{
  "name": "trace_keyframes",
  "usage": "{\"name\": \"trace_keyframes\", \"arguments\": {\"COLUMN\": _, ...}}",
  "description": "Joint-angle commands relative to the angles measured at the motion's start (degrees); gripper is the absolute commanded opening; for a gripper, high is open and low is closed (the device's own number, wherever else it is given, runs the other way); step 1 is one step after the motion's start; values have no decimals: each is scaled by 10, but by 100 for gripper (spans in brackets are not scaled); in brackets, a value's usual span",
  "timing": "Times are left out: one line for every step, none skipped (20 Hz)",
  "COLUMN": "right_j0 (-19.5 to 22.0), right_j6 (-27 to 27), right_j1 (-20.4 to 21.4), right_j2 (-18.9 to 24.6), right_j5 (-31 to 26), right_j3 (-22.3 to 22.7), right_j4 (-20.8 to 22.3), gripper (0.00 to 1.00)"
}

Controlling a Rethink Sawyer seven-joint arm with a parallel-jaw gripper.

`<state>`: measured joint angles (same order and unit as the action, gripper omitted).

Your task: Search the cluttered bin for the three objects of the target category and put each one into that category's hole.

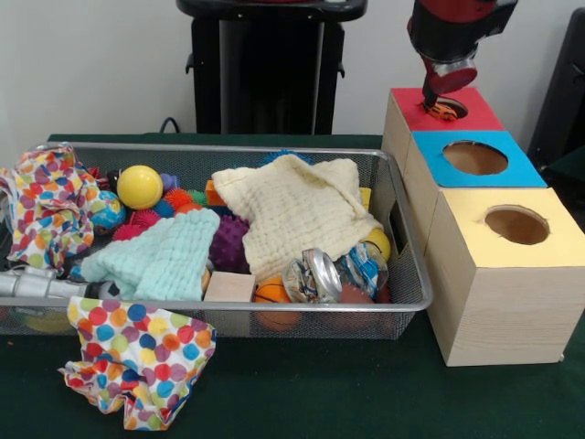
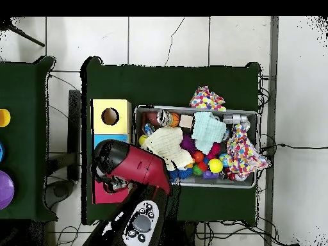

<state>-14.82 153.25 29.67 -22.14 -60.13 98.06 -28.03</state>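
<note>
The gripper (image 1: 442, 102) hangs right over the round hole (image 1: 448, 110) in the red-topped box (image 1: 475, 117), its tips down at the opening with something orange (image 1: 443, 112) showing at them. Whether the jaws are spread or pinching that orange thing cannot be told from either view. In the overhead view the red arm (image 2: 131, 165) covers most of the red-topped box (image 2: 102, 193).

Beside the red-topped box, toward the camera in the front view, stand the blue-topped box (image 1: 475, 161) and then the yellow-topped box (image 1: 512, 240), each with its own round hole. Left of the red-topped box sits the wire mesh bin (image 1: 274, 311), packed with clutter: a cream cloth (image 1: 292, 210), a mint cloth (image 1: 164, 258), a yellow ball (image 1: 139, 187), spiky balls (image 1: 228, 242), a wooden cube (image 1: 228, 287) and a small basketball (image 1: 272, 294). A polka-dot cloth (image 1: 137, 358) hangs over the bin's front rim.
</note>
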Motion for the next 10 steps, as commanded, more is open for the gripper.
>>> {"name": "trace_keyframes", "arguments": {"right_j0": 13, "right_j6": 80, "right_j1": 13, "right_j2": 3, "right_j5": -59, "right_j3": -21, "right_j4": 47, "gripper": 0}}
{"name": "trace_keyframes", "arguments": {"right_j0": 14, "right_j6": 82, "right_j1": 19, "right_j2": 0, "right_j5": -77, "right_j3": -29, "right_j4": 52, "gripper": 0}}
{"name": "trace_keyframes", "arguments": {"right_j0": 15, "right_j6": 87, "right_j1": 26, "right_j2": 5, "right_j5": -89, "right_j3": -29, "right_j4": 45, "gripper": 0}}
{"name": "trace_keyframes", "arguments": {"right_j0": 15, "right_j6": 91, "right_j1": 29, "right_j2": 6, "right_j5": -97, "right_j3": -32, "right_j4": 45, "gripper": 0}}
{"name": "trace_keyframes", "arguments": {"right_j0": 19, "right_j6": 91, "right_j1": 33, "right_j2": 7, "right_j5": -107, "right_j3": -33, "right_j4": 45, "gripper": 0}}
{"name": "trace_keyframes", "arguments": {"right_j0": 21, "right_j6": 93, "right_j1": 35, "right_j2": 11, "right_j5": -110, "right_j3": -31, "right_j4": 42, "gripper": 0}}
{"name": "trace_keyframes", "arguments": {"right_j0": 24, "right_j6": 88, "right_j1": 38, "right_j2": 13, "right_j5": -111, "right_j3": -26, "right_j4": 42, "gripper": 0}}
{"name": "trace_keyframes", "arguments": {"right_j0": 28, "right_j6": 85, "right_j1": 39, "right_j2": 17, "right_j5": -110, "right_j3": -22, "right_j4": 39, "gripper": 0}}
{"name": "trace_keyframes", "arguments": {"right_j0": 33, "right_j6": 81, "right_j1": 40, "right_j2": 21, "right_j5": -109, "right_j3": -18, "right_j4": 36, "gripper": 0}}
{"name": "trace_keyframes", "arguments": {"right_j0": 34, "right_j6": 80, "right_j1": 40, "right_j2": 23, "right_j5": -111, "right_j3": -17, "right_j4": 36, "gripper": 0}}
